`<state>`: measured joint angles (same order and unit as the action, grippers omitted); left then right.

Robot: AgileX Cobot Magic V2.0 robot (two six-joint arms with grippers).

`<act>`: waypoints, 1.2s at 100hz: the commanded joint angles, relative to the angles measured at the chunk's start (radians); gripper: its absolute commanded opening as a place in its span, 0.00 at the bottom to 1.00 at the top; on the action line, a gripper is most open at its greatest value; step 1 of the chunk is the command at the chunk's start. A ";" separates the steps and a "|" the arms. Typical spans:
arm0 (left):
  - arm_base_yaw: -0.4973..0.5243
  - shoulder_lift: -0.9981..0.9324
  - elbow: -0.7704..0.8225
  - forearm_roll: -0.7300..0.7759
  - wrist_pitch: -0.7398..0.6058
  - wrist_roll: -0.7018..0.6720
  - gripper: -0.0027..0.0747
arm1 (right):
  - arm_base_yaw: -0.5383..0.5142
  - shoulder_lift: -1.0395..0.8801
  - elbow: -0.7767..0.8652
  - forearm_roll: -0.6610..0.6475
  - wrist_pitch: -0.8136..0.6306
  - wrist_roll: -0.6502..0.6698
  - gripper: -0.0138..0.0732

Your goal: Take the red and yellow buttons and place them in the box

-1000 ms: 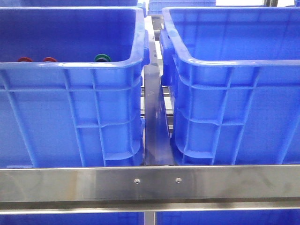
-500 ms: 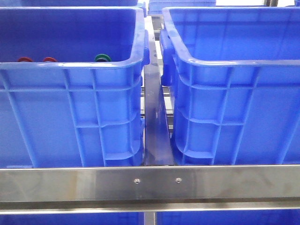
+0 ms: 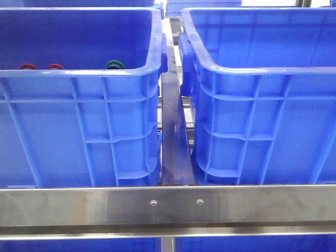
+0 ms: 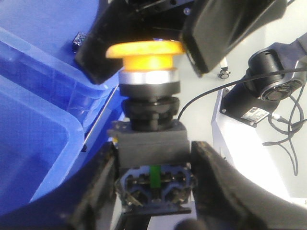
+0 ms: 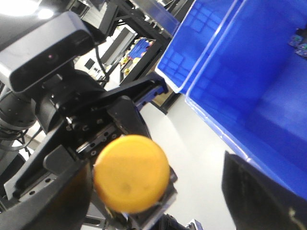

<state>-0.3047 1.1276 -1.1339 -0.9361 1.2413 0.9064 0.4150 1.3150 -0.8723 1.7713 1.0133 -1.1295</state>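
Note:
A yellow button [image 4: 146, 50] with a metal collar and a grey block base is held in my left gripper [image 4: 152, 155], which is shut on the base. My right gripper [image 5: 156, 177] is open, its fingers either side of the yellow cap [image 5: 130, 173], with a wide gap on one side. Its fingers also flank the cap in the left wrist view [image 4: 96, 57]. Two red buttons [image 3: 28, 66] [image 3: 55, 66] peek over the near rim inside the left blue crate [image 3: 79, 105]. Its twin crate [image 3: 262, 105] stands on the right. Neither gripper shows in the front view.
A green button [image 3: 115, 65] lies in the left crate beside the red ones. A steel rail [image 3: 168, 205] runs across in front of both crates. Blue crates also show beside the grippers [image 4: 33, 143] [image 5: 249, 86]. The left arm's wrist camera [image 5: 48, 52] sits close behind the cap.

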 commanded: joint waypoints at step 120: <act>-0.003 -0.047 -0.029 -0.075 -0.137 0.003 0.90 | 0.097 0.021 -0.110 0.075 -0.048 -0.031 0.09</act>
<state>-0.3047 1.1187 -1.1339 -0.9431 1.1694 0.9079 0.5106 1.3627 -0.9477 1.7697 0.9713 -1.1342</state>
